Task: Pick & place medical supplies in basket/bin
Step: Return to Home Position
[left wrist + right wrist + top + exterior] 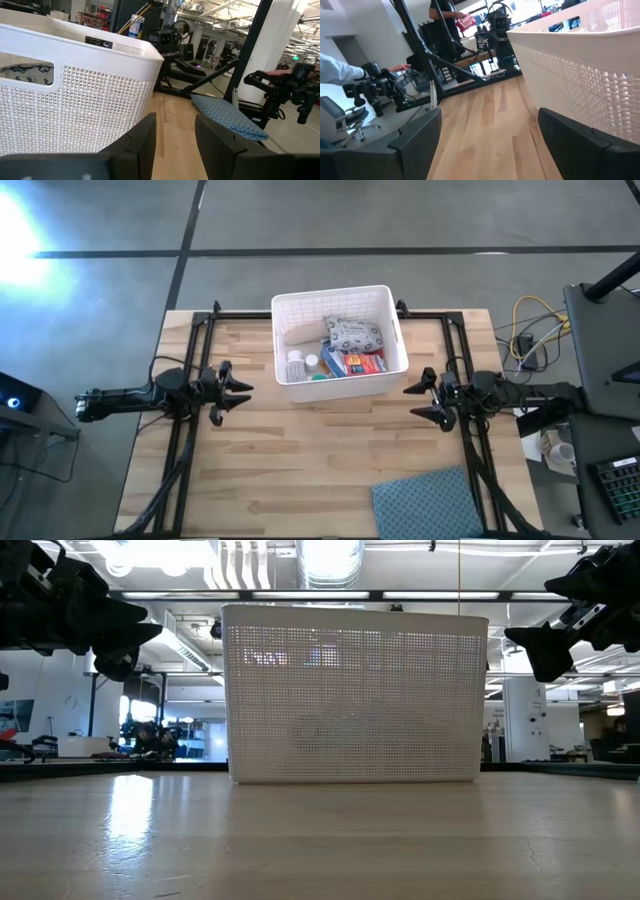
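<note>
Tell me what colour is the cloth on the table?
Blue-grey; the cloth shows best in the high view.

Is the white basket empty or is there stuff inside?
Not empty. The basket holds boxes, white bottles and a packet, seen from above.

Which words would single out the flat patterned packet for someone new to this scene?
On the wooden table, find the white lattice basket at the middle of the far edge. Inside, toward its far right corner, lies the flat packet. It is pale grey-green with dark speckled print, unlike the red-and-blue boxes and white bottles beside it.
</note>
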You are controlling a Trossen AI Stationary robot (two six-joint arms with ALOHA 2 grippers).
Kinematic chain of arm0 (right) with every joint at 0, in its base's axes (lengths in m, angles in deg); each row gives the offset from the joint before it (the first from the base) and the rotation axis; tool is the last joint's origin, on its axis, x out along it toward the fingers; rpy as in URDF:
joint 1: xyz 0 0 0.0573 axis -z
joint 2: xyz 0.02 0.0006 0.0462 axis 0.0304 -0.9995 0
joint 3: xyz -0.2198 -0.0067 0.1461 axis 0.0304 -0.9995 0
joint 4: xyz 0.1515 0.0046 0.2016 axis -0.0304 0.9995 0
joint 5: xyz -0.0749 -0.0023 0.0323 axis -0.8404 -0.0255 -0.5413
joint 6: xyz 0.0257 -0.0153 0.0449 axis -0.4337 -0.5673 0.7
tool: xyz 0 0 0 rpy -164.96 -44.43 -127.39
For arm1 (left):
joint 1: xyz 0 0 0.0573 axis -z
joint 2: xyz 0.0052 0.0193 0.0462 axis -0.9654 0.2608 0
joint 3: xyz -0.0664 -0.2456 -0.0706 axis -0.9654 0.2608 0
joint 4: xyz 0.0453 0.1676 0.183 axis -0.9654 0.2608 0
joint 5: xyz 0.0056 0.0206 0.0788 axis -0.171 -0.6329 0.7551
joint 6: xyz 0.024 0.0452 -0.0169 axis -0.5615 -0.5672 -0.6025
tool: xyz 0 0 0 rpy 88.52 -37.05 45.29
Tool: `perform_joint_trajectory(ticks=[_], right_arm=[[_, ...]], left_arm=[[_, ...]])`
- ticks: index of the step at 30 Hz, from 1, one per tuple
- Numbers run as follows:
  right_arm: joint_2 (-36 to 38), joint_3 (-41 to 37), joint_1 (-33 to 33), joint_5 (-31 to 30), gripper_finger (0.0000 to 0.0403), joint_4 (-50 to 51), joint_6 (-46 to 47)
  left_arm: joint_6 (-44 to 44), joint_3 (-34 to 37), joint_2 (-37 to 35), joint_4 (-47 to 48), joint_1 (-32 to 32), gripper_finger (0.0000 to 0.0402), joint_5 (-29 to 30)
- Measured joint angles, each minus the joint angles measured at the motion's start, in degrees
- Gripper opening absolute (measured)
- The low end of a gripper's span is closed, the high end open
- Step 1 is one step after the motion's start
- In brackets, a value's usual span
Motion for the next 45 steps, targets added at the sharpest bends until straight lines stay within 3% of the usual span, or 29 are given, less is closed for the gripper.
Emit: perform_joint_trajectory(ticks=[7, 45], right_arm=[[0.00, 0.00, 0.00, -0.09, 0.0321, 0.00, 0.02], [-0.89, -0.02, 0.00, -0.07, 0.0323, -0.20, 0.02]], left_arm=[[0.00, -0.04, 0.25, 0.02, 0.00, 0.0118, 0.00], [0.00, -0.09, 20.20, 0.07, 0.02, 0.0118, -0.02]])
